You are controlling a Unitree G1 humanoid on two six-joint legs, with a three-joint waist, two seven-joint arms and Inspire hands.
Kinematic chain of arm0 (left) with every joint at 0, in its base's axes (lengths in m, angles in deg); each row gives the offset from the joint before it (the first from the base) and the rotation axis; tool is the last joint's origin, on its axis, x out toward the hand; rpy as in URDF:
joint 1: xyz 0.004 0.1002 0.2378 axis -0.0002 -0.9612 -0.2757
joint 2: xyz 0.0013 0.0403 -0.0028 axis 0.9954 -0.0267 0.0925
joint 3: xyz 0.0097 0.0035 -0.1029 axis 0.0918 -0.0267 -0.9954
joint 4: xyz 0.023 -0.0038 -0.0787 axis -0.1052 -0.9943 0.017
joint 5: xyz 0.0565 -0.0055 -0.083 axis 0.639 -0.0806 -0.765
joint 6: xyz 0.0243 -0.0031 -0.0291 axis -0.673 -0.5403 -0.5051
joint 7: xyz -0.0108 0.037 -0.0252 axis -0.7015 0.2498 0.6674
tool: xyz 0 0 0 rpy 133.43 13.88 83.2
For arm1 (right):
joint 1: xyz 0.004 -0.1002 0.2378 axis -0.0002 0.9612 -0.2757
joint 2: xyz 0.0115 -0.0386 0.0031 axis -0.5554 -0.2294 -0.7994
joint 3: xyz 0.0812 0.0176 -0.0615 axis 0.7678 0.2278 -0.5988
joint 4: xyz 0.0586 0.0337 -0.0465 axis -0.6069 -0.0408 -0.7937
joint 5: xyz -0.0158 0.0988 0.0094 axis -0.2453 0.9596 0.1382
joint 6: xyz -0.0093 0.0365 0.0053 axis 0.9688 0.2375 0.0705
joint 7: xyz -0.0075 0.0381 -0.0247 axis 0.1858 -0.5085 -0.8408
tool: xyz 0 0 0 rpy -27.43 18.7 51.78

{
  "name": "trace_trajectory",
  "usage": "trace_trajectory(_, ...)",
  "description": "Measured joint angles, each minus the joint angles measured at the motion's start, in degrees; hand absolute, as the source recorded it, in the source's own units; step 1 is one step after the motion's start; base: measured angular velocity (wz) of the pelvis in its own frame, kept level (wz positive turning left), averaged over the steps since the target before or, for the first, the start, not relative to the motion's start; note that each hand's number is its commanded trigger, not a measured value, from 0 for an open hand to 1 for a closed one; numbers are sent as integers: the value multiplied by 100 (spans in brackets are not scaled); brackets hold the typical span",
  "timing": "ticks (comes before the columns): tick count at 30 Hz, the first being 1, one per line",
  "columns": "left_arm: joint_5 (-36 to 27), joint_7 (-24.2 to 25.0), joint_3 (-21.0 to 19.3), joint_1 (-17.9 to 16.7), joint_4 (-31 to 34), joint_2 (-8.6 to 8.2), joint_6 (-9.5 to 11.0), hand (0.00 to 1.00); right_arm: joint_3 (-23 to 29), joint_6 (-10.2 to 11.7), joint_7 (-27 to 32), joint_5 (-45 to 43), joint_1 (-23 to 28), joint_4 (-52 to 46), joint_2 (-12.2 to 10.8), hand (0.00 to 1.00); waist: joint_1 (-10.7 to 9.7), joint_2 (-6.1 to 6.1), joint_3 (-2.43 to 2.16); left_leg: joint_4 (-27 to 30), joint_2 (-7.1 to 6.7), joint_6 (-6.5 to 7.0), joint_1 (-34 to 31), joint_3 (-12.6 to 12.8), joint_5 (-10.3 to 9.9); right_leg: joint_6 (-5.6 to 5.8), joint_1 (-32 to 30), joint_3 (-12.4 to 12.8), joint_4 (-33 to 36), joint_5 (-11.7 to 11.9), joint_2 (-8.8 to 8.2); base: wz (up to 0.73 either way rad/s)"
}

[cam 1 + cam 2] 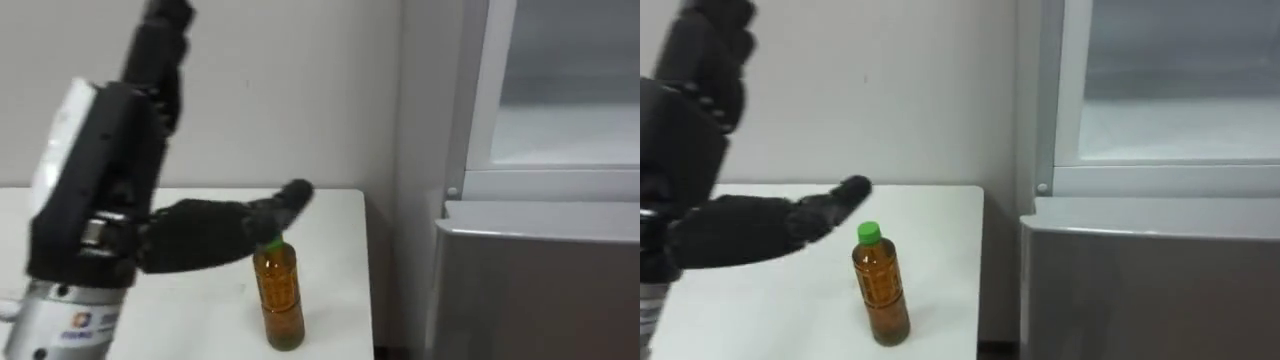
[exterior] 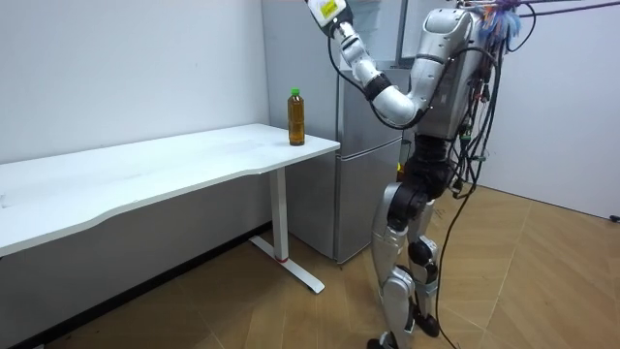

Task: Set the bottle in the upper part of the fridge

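Amber-filled clear plastic bottle (image 1: 279, 300) with green cap (image 1: 870, 235) stands upright on the white flat-topped table (image 1: 330, 250), near its far right corner. The robot's left hand (image 1: 100, 190) hangs raised at roughly 10 o'clock from the bottle, spread wide and holding nothing: fingers straight up, thumb (image 1: 230, 230) stretched out above the cap, apart from it. Grey steel fridge (image 1: 540, 290) sits at 3 o'clock from the bottle, just beside the table; its upper compartment (image 1: 560, 120) looks open, though that is a judgement. Progress: nothing done yet. Grasp, lift, carry to 3 o'clock and placement all remain.
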Motion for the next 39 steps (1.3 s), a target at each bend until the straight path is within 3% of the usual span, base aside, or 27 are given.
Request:
trace_trajectory(4, -43, -515, -625, -164, 30, 9, 244, 0, 189, 6, -48, -55, 177, -7, 19, 0, 185, 47, -16, -18, -35, 8, 33, -20, 4, 25, 24, -6, 8, -25, -29, 3)
trace_trajectory(5, -141, -647, -847, -329, 17, 22, 357, 0, 309, 13, -65, -143, 211, -3, 26, 0, 208, 31, 6, -23, -40, 10, 54, -19, 5, 25, 37, -19, 9, -27, -36, 0)
trace_trajectory(7, -157, -854, -1092, -652, -119, 20, 487, 0, 460, 18, -72, -277, 273, -4, 34, 0, 225, 44, 8, -25, -44, 10, 93, -18, 5, 33, 74, -23, 13, -45, -40, 0)
trace_trajectory(9, -142, -1050, -1347, -1129, -441, 13, 502, 0, 622, 17, -72, -432, 320, -32, 40, 0, 260, 59, 3, -24, -45, 10, 92, -29, 5, 24, 68, -40, 20, -81, -43, 0)
trace_trajectory(14, -87, -1374, -1511, -2176, -1444, -94, 498, 0, 786, 17, -39, -710, 548, -400, 35, 0, 277, 82, -7, -62, -46, 7, 133, -57, 6, 18, 92, -55, 27, -116, -37, 4)
trace_trajectory(17, -32, -1516, -1431, -2641, -2177, -134, 494, 0, 801, 28, -10, -827, 592, -473, 32, 0, 274, 48, -2, -68, -47, 6, 120, -64, 6, 17, 86, -65, 33, -115, -35, 0)
trace_trajectory(19, -25, -1560, -1334, -2703, -2861, -133, 496, 0, 797, 30, 43, -1024, 622, -584, 52, 0, 277, 39, 0, -68, -49, 6, 131, -58, 6, 18, 106, -81, 29, -115, -38, 0)
trace_trajectory(22, 33, -1610, -976, -2865, -4158, -122, 491, 0, 813, 27, 82, -1185, 653, -672, 51, 0, 236, -16, 7, -73, -62, 5, 135, -87, 4, 23, 151, -124, 0, -118, -40, 7)
trace_trajectory(27, -30, -1334, 71, -2964, -6948, -112, 433, 0, 845, -2, 208, -1117, 787, -879, 12, 0, 222, -115, -3, -89, -87, 6, 131, -133, 3, 45, 169, -131, -5, -133, -55, 4)
trace_trajectory(30, -22, -1178, 151, -2948, -8107, -148, 354, 0, 846, -5, 275, -1105, 813, -873, -9, 0, 211, -232, -9, -89, -86, 6, 137, -136, 3, 46, 172, -160, -7, -134, -56, 1)
trace_trajectory(34, -134, -1143, 190, -2945, -8900, -150, 282, 0, 844, -3, 339, -1092, 844, -857, -14, 0, 210, -311, 0, -94, -90, 14, 145, -108, -4, 53, 180, -160, -26, -129, -64, -1)
trace_trajectory(37, -46, -1132, 195, -2966, -9416, -218, 146, 0, 847, 1, 410, -968, 896, -866, -20, 0, 213, -243, -2, -185, -91, 28, 257, -59, -16, 71, 268, -72, -81, -118, -53, -9)
trace_trajectory(39, 32, -1134, 206, -2937, -9668, -342, -67, 0, 847, 1, 483, -673, 934, -852, -27, 0, 156, -199, -17, -227, -94, 30, 290, -31, -18, 75, 280, -35, -78, -118, -57, -5)
